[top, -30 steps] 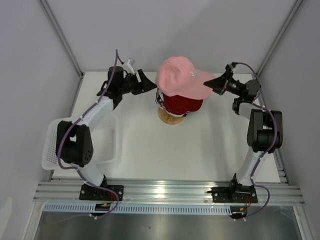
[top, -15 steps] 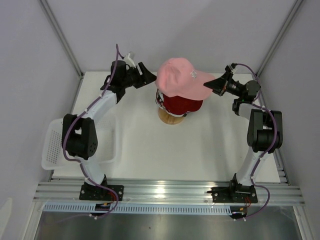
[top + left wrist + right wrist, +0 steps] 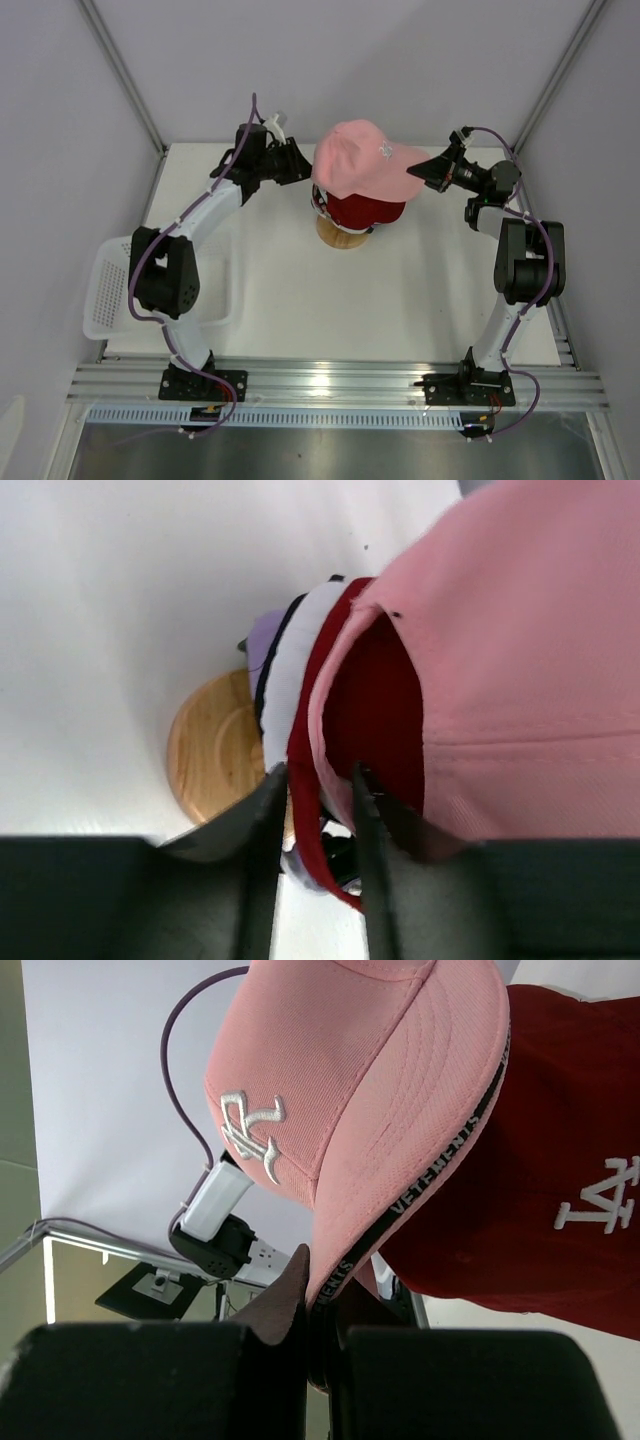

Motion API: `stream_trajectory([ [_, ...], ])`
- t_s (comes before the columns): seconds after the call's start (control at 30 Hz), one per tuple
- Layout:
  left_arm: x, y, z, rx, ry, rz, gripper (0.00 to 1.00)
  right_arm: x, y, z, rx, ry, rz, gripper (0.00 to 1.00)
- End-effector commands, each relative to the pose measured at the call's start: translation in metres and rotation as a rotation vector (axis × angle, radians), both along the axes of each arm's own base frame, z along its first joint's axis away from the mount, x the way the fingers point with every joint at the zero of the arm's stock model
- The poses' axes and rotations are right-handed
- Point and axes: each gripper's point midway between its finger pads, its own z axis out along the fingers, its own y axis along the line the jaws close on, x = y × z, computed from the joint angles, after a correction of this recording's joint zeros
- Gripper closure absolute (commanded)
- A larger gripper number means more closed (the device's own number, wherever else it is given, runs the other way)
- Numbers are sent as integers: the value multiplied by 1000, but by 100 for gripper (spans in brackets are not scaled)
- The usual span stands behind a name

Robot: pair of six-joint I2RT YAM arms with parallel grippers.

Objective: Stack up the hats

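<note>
Stand (image 3: pixel 340 235) sits ctr-rear on the table (image 3: pixel 380 300) — caps stacked on it. Top cap (image 3: pixel 360 160) lies over the second cap (image 3: pixel 365 208), brim to the right. Left gripper (image 3: pixel 300 165) is at the stack's left, fingers (image 3: pixel 262 820) either side of a back rim. Right gripper (image 3: pixel 428 168) is at the brim tip. Basket (image 3: pixel 100 290) — near-left table edge, under the left elbow.

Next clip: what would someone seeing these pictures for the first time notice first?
A pink cap sits tilted over a red cap on a wooden stand at the far middle of the table. The right arm has its jaws shut on the pink brim, and the left arm has its jaws around cloth at the back edge. A white basket sits at the left edge.
</note>
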Motion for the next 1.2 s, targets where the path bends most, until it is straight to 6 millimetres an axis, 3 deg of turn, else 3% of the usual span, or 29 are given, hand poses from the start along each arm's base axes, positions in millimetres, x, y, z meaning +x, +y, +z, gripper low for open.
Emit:
stream_trajectory([
  [0.0, 6, 8, 10, 68, -48, 22, 74, -21, 1, 32, -34, -303, -7, 100],
  [0.07, 7, 12, 16, 78, -65, 40, 81, -22, 1, 32, -39, -307, -5, 100],
  [0.17, 6, 14, 46, 66, -132, 52, 99, -21, 0, 34, -48, -320, -15, 100],
  [0.37, -8, 15, 97, 78, -233, 20, 99, -22, -1, 43, -90, -339, -27, 100],
  [0.43, -19, 15, 109, 124, -255, -26, 99, -16, -4, 31, -139, -317, -43, 98],
  [0.5, -32, 19, 110, 196, -263, -72, 99, -15, -8, 32, -188, -334, -71, 95],
  [0.53, -41, 23, 114, 232, -248, -78, 99, -9, -12, 13, -249, -304, -91, 95],
  [0.57, -47, 26, 114, 255, -246, -86, 99, -6, -15, 20, -290, -328, -129, 95],
  [0.6, -55, 28, 122, 276, -272, -96, 99, -8, -16, 4, -324, -227, -129, 95],
  [0.63, -60, 32, 117, 294, -258, -94, 99, -6, -18, 0, -379, -297, -141, 95],
  [0.7, -69, 34, 118, 303, -265, -96, 99, -4, -22, -4, -388, -270, -145, 95],
  [0.87, -66, 33, 96, 302, -222, -69, 99, 3, -30, -29, -278, -137, -107, 95],
  [1.07, -50, 36, 73, 351, -188, 4, 99, 16, -34, -50, -261, -172, -95, 84],
  [1.17, -42, 32, 66, 339, -171, 17, 99, 30, -38, -58, -256, -146, -114, 84],
])
